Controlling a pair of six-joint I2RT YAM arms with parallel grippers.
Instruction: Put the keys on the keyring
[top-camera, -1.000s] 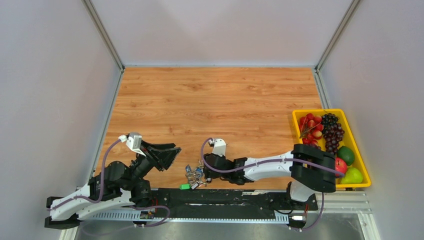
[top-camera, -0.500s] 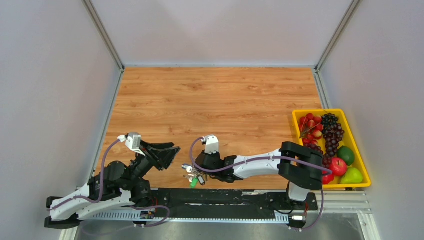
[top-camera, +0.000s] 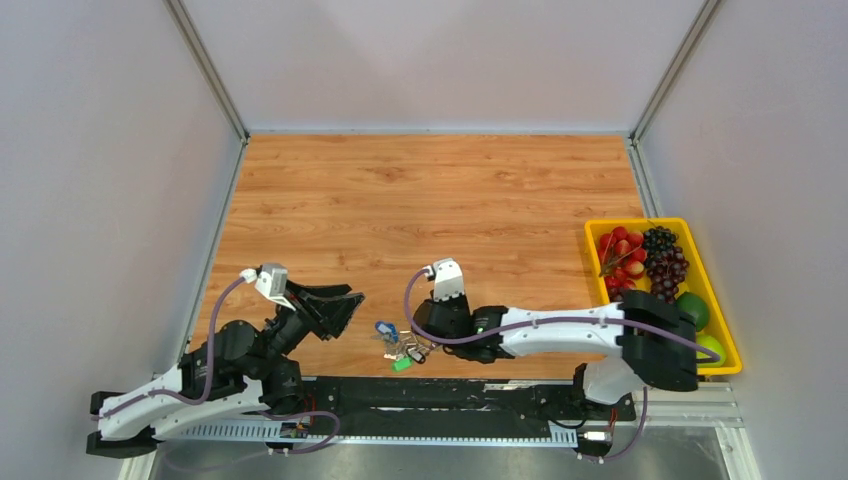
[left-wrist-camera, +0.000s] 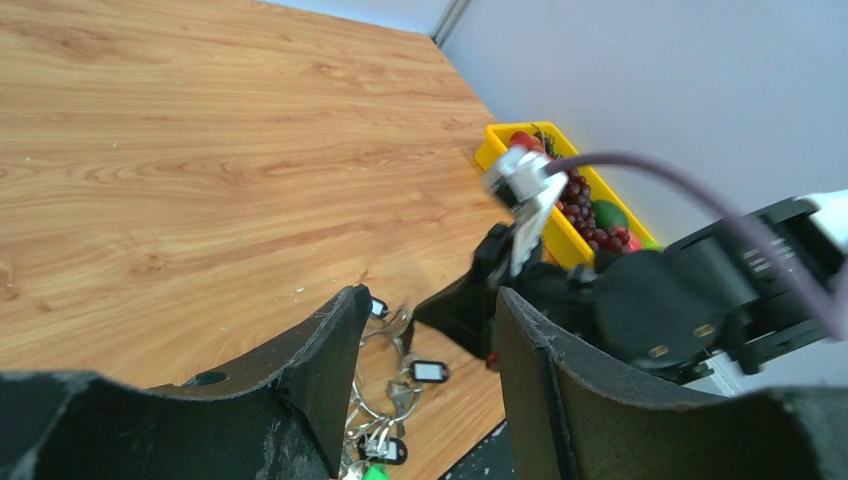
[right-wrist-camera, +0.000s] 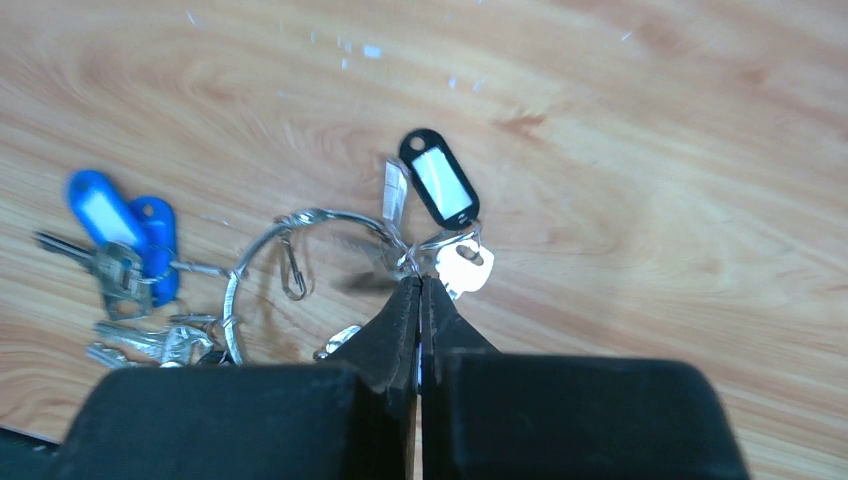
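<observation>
The keyring (right-wrist-camera: 240, 270), a thin silver wire loop, lies on the wooden table near its front edge. Several keys hang on it: two with blue tags (right-wrist-camera: 100, 210), one with a black tag (right-wrist-camera: 440, 180) and a bare silver key (right-wrist-camera: 462, 268). From above, the bunch (top-camera: 400, 345) shows a green tag (top-camera: 402, 364) at its near side. My right gripper (right-wrist-camera: 419, 280) is shut, its tips pinching the keyring's wire where the black-tagged key joins. My left gripper (top-camera: 345, 305) hovers open to the left of the bunch with nothing between its fingers; in its own view the keyring (left-wrist-camera: 357, 395) lies below them.
A yellow tray (top-camera: 596, 228) of grapes, strawberries, apples and a pear stands at the table's right edge, beside the right arm's elbow. The black base rail (top-camera: 450, 392) runs just in front of the keys. Grey walls enclose the table on three sides.
My right gripper closed from half open to shut on the keyring and shifted the bunch slightly right and away from the front edge. The left arm barely moved.
</observation>
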